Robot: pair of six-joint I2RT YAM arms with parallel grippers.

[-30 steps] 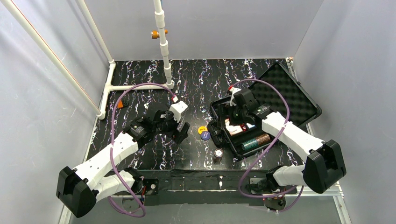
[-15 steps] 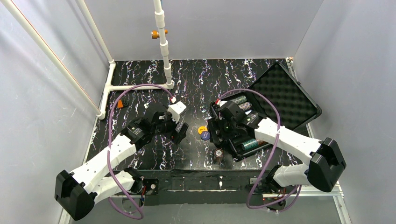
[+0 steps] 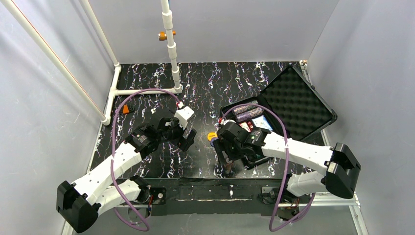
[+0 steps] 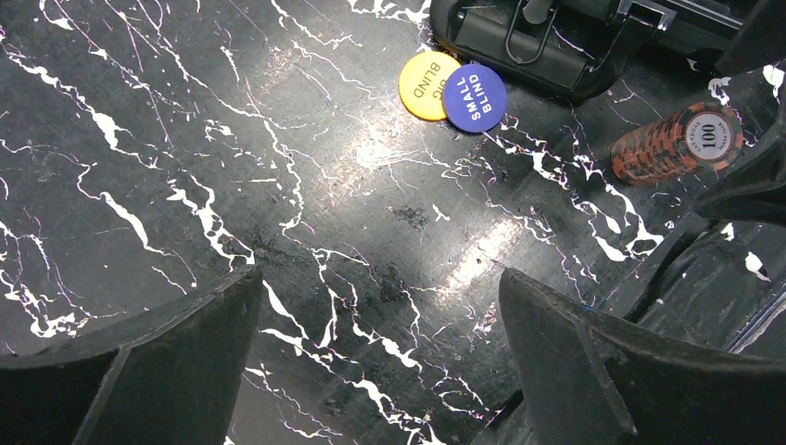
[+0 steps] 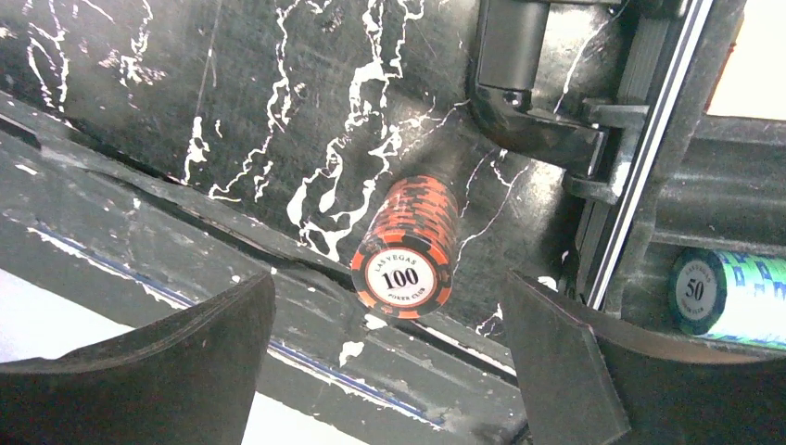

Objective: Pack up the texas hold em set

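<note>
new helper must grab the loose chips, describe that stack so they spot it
Start at the open black case on the right of the table. Just outside its near edge lies one chip stack on its side. It is orange-and-black, marked 100, unlike the teal 50 stack inside the case.

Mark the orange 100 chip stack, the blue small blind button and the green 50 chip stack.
orange 100 chip stack [image 5: 405, 255]: right wrist view, end chip's face.
blue small blind button [image 4: 474, 97]: left wrist view, centre of its face.
green 50 chip stack [image 5: 732, 297]: right wrist view, its striped side.
</note>
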